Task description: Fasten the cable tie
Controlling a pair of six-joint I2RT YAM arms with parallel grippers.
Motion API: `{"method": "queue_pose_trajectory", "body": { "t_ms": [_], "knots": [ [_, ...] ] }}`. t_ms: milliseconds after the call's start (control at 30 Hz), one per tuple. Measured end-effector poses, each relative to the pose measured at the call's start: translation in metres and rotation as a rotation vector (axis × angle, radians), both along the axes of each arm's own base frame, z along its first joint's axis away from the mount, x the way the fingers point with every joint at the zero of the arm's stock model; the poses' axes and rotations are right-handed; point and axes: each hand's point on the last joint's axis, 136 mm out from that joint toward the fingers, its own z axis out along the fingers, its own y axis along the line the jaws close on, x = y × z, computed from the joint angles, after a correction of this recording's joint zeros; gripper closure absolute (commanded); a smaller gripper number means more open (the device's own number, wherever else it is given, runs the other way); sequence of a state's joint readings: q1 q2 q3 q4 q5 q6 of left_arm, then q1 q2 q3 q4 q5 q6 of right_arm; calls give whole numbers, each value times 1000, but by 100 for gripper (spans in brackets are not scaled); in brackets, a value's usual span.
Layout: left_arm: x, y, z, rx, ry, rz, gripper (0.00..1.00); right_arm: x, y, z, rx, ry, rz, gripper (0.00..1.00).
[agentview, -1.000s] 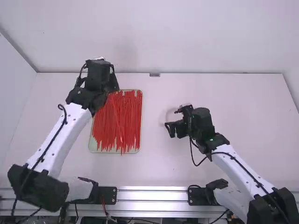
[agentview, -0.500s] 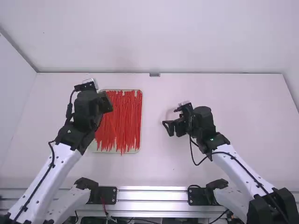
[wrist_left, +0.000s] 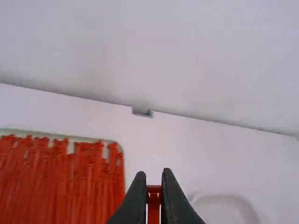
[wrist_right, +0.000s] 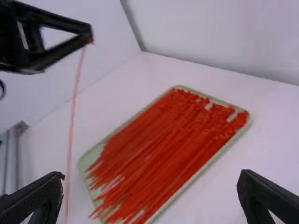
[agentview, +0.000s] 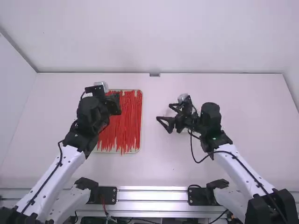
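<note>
**One tie lifted, right arm moves to meet it**

The left end effector [wrist_left: 153,181] now pinches a single thin red plastic cable tie [wrist_right: 74,121]. It has raised the tie off the pale green tray [agentview: 138,148] on the left of the surface. The right end effector [agentview: 163,125] has stayed wide open and edged left, likely to take the tail for threading.

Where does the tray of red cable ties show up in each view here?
High view: tray left of middle, partly behind the left gripper.
Left wrist view: tray beside that gripper's own fingers.
Right wrist view: tray mid-picture, the left gripper nearer, at upper left.
Shared landmark: the left gripper, shut on one red tie.
</note>
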State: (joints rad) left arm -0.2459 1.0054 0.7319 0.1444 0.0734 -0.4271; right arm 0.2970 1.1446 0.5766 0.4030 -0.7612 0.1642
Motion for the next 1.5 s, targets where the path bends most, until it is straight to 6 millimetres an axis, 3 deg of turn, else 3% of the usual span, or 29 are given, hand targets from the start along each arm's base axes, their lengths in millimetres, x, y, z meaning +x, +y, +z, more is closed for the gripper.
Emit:
{"method": "queue_pose_trajectory", "body": {
  "t_ms": [267, 567, 767, 1100, 1167, 1267, 1367, 1467, 1500],
  "knots": [
    [0, -36, 25, -68, -102, -135, 98, -2, 14, 26, 92, -29, 11, 1],
    [-7, -52, 45, -105, -171, -225, 98, -4, 31, 44, 160, -36, -29, 0],
    [-14, -63, 57, -151, -205, -284, 98, -3, 46, 44, 190, -27, -48, 1],
    [-25, -86, 63, -172, -219, -345, 98, 1, 73, 41, 251, -34, -37, 12],
    [-25, -86, 63, -172, -219, -343, 98, 2, 75, 40, 258, -42, -30, 18],
    [-25, -86, 63, -175, -217, -342, 98, 2, 78, 40, 264, -51, -18, 34],
    [-26, -88, 63, -176, -216, -349, 98, 2, 78, 40, 267, -50, -16, 41],
    [-29, -94, 62, -177, -214, -365, 98, 2, 78, 41, 268, -53, -15, 67],
    [-30, -94, 62, -177, -213, -368, 98, 1, 78, 41, 269, -53, -14, 71]
  ]
}}
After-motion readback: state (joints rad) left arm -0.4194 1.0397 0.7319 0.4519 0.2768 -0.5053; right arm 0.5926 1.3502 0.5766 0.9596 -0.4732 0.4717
